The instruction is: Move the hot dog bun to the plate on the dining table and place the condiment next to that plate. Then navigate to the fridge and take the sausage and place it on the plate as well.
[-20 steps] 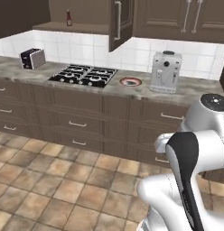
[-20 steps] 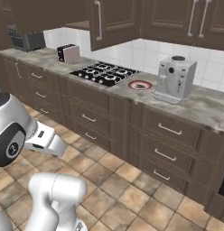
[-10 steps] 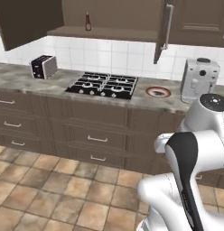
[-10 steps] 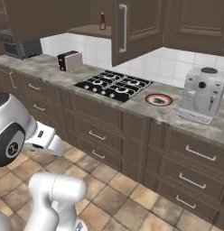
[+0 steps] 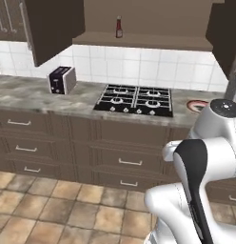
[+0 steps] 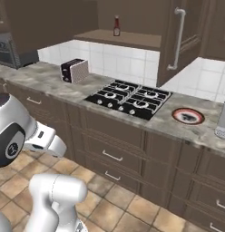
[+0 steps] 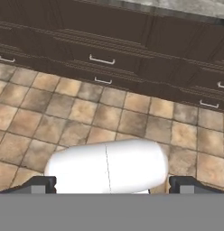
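Observation:
The condiment (image 5: 119, 27), a small dark red bottle with a pale cap, stands upright on the shelf of an open wall cabinet above the stove; the right base view shows the condiment (image 6: 116, 26) too. My gripper (image 7: 112, 185) is open, its two dark fingertips (image 7: 39, 184) set wide apart with nothing between them, pointing down at the tiled floor in front of the drawers, far below the bottle. The hot dog bun, the plate, the dining table, the fridge and the sausage are out of view.
On the marbled counter sit a toaster (image 5: 61, 79), a black gas stove (image 5: 135, 99) and a white red-rimmed plate (image 6: 188, 116). The cabinet doors (image 6: 178, 36) hang open beside the shelf. Dark drawers (image 7: 102, 58) line the front, with tiled floor before them.
The cameras have moved with the base: the whole counter has slid rightward and closer, bringing the stove and the bottle's shelf toward the middle. The gripper has stayed open.

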Robot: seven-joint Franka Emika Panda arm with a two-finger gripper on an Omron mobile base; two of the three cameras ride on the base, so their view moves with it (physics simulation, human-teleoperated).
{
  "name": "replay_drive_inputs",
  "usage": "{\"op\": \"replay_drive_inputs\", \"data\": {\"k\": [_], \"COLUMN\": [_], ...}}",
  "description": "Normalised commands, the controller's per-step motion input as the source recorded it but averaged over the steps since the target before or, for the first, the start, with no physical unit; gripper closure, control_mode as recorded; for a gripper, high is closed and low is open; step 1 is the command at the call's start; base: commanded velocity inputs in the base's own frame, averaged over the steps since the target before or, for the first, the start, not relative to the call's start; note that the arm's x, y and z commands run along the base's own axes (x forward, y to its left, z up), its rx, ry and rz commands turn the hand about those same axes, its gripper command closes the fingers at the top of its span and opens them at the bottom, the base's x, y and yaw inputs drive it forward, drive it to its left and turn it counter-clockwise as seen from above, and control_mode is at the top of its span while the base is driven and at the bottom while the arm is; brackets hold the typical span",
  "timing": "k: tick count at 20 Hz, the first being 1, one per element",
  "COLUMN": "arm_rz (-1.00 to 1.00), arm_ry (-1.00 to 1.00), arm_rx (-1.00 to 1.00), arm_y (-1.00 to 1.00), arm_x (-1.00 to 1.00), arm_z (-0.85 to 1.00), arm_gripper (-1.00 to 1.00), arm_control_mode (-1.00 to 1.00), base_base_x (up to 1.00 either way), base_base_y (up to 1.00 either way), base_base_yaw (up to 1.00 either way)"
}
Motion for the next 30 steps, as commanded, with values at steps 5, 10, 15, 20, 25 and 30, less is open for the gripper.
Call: {"op": "replay_drive_inputs", "data": {"k": [5, 10, 15, 20, 25, 30], "arm_rz": [0.0, 0.0, 0.0, 0.0, 0.0, 0.0], "arm_ry": [0.0, 0.0, 0.0, 0.0, 0.0, 0.0], "arm_rx": [0.0, 0.0, 0.0, 0.0, 0.0, 0.0], "arm_y": [0.0, 0.0, 0.0, 0.0, 0.0, 0.0], "arm_x": [0.0, 0.0, 0.0, 0.0, 0.0, 0.0], "arm_z": [0.0, 0.0, 0.0, 0.0, 0.0, 0.0], "arm_gripper": [-1.0, -1.0, -1.0, -1.0, -1.0, -1.0], "arm_control_mode": [1.0, 1.0, 1.0, 1.0, 1.0, 1.0], "base_base_x": [0.28, 0.55, 0.85, 0.69, 0.58, 0.62], "base_base_y": [0.36, 0.19, 0.42, 0.38, 0.08, 0.13], "base_base_yaw": [-0.1, -0.06, -0.25, -0.29, -0.27, -0.27]}}
